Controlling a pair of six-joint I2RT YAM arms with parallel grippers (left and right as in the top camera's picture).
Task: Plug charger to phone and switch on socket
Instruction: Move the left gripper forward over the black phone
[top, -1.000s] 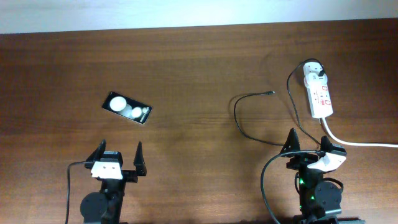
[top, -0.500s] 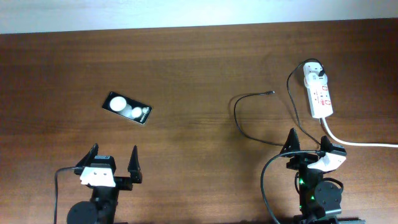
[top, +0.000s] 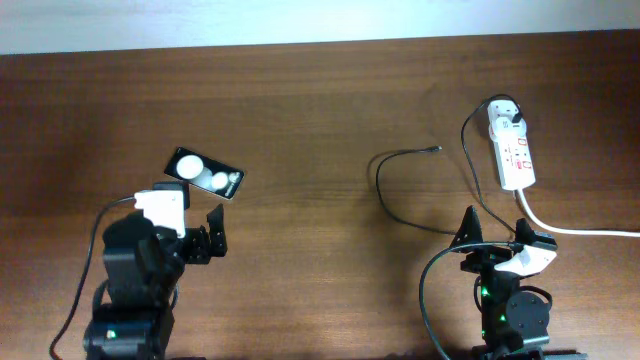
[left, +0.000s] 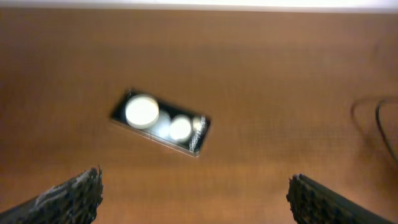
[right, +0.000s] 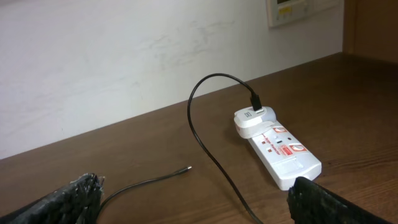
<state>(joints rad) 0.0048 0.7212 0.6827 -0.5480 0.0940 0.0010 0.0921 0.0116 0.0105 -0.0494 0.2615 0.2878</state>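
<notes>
We see the left gripper (left: 196, 190) spread wide with nothing in it, hovering just short of the phone (left: 160, 122), which lies screen-up and askew on the left of the wooden table (top: 320, 100). The right gripper (right: 193, 190) is also wide apart and empty, near the table's front edge. Beyond it the charger (top: 378, 182) loops from its plug in the end of the white socket (right: 280, 152), its loose connector tip resting on the wood, well apart from the phone.
</notes>
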